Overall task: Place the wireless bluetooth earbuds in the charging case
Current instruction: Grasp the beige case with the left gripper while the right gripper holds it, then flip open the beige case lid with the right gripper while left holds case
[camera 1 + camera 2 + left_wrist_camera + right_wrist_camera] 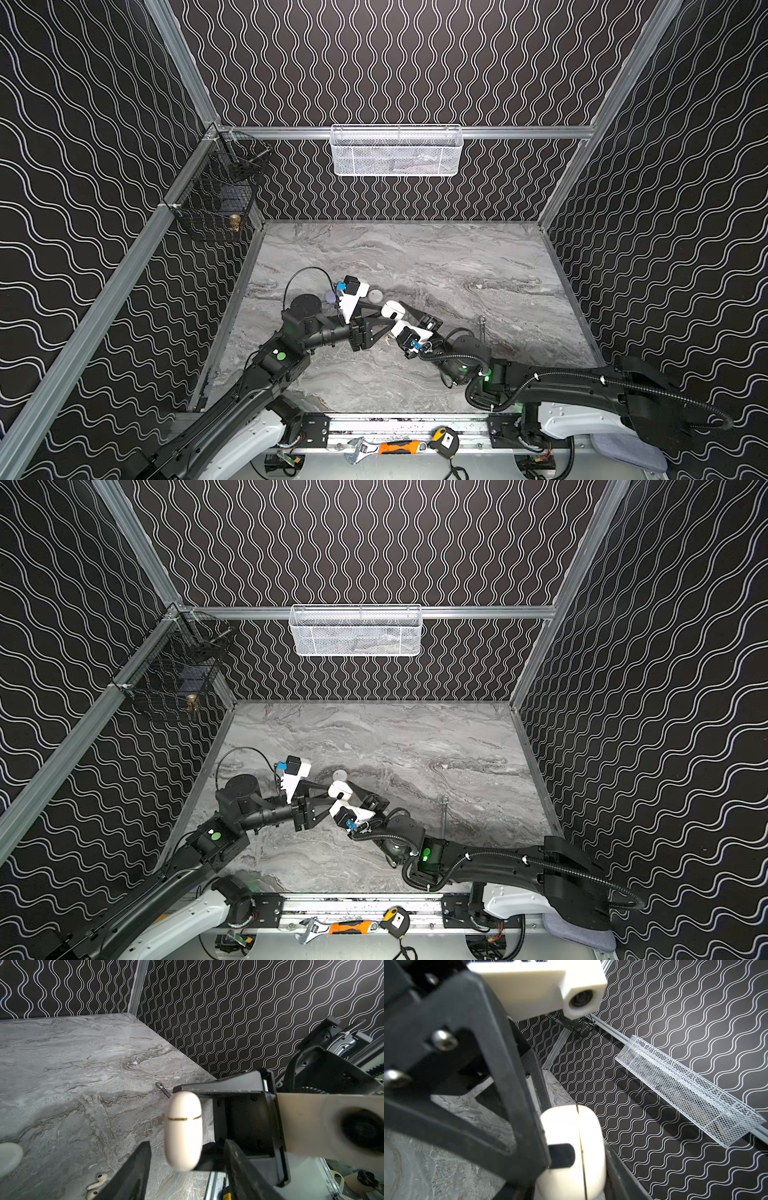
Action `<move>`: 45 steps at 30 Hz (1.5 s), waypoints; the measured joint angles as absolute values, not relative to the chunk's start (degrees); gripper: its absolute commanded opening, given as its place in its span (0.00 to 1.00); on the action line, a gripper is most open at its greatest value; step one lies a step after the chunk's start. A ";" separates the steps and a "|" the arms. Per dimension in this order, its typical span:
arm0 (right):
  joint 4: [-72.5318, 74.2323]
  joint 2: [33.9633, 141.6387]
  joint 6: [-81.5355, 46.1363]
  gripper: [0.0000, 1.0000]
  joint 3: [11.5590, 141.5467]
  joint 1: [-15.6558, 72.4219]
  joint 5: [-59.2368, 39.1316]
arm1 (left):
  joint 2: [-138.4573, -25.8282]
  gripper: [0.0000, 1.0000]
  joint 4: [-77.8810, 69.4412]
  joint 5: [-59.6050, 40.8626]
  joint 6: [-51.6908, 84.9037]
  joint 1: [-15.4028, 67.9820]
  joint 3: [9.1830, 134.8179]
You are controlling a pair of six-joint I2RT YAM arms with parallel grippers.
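Right claw [187,1124]: clamped on white case [182,1109].
Left claw [188,1142]: half open, straddling it.
Earbuds [97,1181]: loose on tabletop [62,1064].

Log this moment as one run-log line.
right end effector: shut on charging case | charging case: lid closed | left end effector: open, jaws either side of case | earbuds: on table, not inserted

Both top views look steeply down from the front onto the marble tabletop [415,257]; both wrist cameras sit close, sharing the cream charging case [182,1130] from opposite sides.
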State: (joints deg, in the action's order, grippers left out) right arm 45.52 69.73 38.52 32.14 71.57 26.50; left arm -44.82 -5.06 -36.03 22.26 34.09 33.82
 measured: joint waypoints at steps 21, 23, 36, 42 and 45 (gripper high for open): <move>48.42 73.01 39.68 0.19 33.23 71.70 27.11 | -45.45 0.36 -5.08 -33.56 21.91 34.50 34.50; 48.27 72.90 39.68 0.19 33.21 71.85 26.81 | -45.54 0.37 -5.13 -34.24 21.89 34.54 34.50; 47.46 71.85 39.86 0.20 32.93 72.29 26.22 | -45.65 0.23 -5.28 -34.94 21.89 34.61 34.57; 46.33 71.11 39.20 0.73 32.86 72.38 26.13 | -45.89 0.15 -5.32 -35.29 21.50 34.65 34.57; 46.09 68.75 37.76 0.80 31.77 72.60 24.53 | -45.21 0.19 -5.28 -36.16 20.51 34.89 34.06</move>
State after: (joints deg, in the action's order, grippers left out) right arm 46.09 68.75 37.76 31.77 72.60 24.53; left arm -45.21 -5.28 -36.16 20.51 34.89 34.06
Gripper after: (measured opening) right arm 0.814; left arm 0.250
